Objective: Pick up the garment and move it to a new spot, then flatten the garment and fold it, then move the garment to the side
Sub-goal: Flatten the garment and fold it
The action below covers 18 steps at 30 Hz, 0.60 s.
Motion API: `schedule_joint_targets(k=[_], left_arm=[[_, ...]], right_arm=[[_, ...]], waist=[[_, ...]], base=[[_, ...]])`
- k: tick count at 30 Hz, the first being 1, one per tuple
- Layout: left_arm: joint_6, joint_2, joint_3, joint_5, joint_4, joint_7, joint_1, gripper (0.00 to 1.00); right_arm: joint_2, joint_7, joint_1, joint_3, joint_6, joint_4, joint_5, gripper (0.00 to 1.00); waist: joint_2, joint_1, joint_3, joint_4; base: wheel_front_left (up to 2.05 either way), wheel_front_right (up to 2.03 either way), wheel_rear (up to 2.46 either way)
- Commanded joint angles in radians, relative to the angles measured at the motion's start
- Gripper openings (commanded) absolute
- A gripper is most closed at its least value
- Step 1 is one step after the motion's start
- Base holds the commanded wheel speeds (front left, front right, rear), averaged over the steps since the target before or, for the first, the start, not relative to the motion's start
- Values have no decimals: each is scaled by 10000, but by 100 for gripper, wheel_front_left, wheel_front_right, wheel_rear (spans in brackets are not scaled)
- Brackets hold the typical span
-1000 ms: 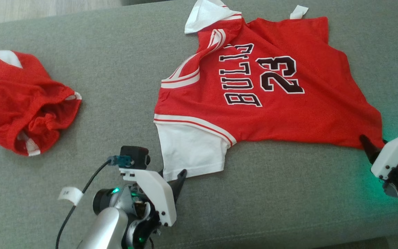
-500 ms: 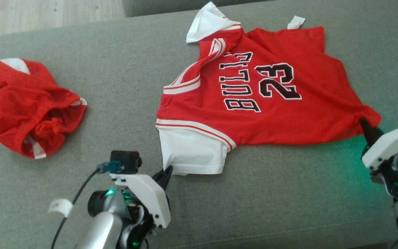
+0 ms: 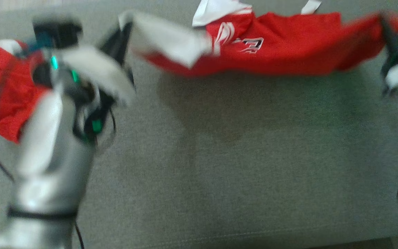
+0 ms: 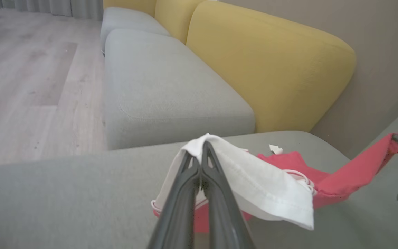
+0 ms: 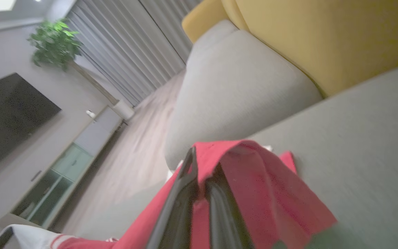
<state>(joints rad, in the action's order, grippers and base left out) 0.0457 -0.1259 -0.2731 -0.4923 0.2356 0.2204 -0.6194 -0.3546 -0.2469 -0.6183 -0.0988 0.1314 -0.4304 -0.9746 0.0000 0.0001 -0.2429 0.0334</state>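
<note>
The garment [image 3: 288, 52] is a red jersey with white sleeves and black lettering, blurred in the head view. It hangs stretched between my two grippers above the far part of the grey sofa seat [image 3: 240, 166]. My left gripper [image 3: 124, 33] is shut on the white sleeve [image 4: 254, 180], its fingers [image 4: 188, 193] pressed together in the left wrist view. Over at the right, my right gripper [image 3: 387, 26] is shut on the red hem corner [image 5: 261, 186], which drapes over its fingertips [image 5: 181, 197]. The far collar edge still touches the seat.
A second crumpled red garment [image 3: 2, 90] lies at the left behind my left forearm. Yellow back cushions [image 4: 264, 69] and another grey seat [image 4: 164, 90] stand beyond, with wooden floor [image 4: 29, 79] to the side. The seat's front edge runs along the bottom [image 3: 219, 238].
Both grippers went from open to shut on the garment's near edge, then raised it up and away from me. The jersey no longer lies flat. The head view has also shifted.
</note>
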Motion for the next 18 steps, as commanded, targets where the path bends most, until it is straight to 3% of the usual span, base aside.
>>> schedule_joint_targets(k=[1, 7, 8, 18], left_arm=[[119, -305, 328, 336, 350, -128, -1459, 0], [197, 144, 550, 282, 3085, -626, -5343, 0], [197, 144, 550, 282, 3085, -626, -5343, 0], [-119, 330, 848, 464, 6184, -1717, -10807, 0]], right_arm=[[-226, -42, -1136, -226, -7, 254, -365, 0], [-654, 563, -4269, -1067, -7, -813, -360, 0], [-654, 563, -4269, -1067, -7, -813, -360, 0], [-995, 1575, -8594, -2006, -7, -2628, -773, 0]], waist=[[0, -1, -768, -230], [0, -1, -1763, -374], [0, -1, -1763, -374], [0, -1, -2427, -667]], base=[[0, 0, 0], [0, 0, 0], [0, 0, 0], [0, 0, 0]])
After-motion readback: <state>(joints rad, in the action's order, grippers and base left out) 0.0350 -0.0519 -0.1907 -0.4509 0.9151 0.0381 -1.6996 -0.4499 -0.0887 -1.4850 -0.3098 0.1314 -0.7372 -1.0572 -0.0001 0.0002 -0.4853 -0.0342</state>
